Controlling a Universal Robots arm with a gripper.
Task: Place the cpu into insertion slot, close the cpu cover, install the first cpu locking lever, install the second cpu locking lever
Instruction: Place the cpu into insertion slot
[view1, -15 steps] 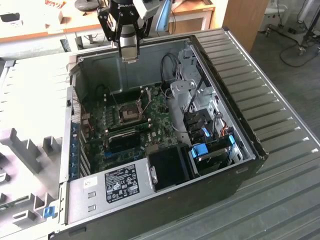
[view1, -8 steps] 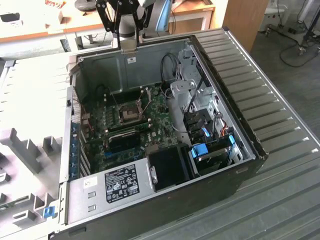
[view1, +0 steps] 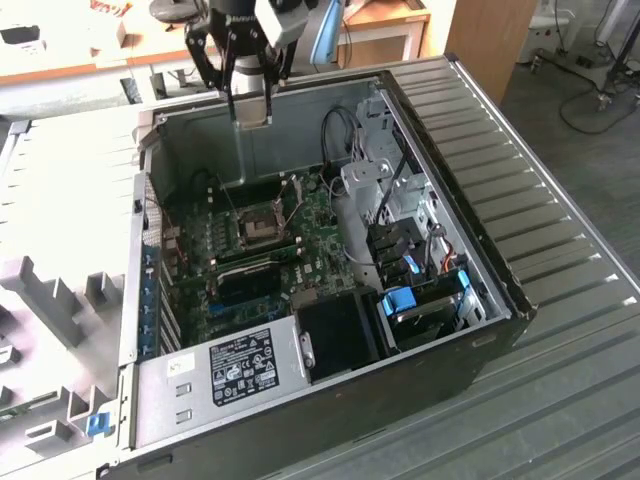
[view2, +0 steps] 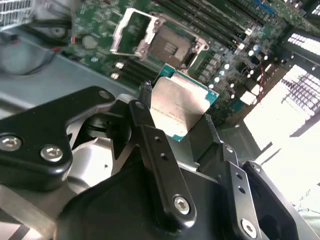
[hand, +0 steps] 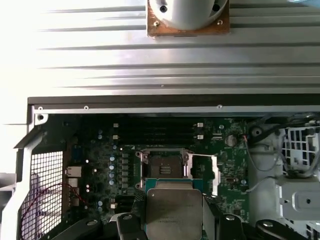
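While the hand (view1: 250, 97) grips the cpu (hand: 174, 210) well clear of the open insertion slot (hand: 162, 170) — cpu cover (view2: 141, 15) raised — any tilt or offset risks damaging the slot.

White label (view1: 240, 365) on the power supply (view1: 168, 412), print too small to read, faint unreadable marks on the cpu (hand: 173, 212)

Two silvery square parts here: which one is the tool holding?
The cpu, the solid chip with a green edge, clamped in the tool. The cover is a hollow frame, standing open beside the slot.
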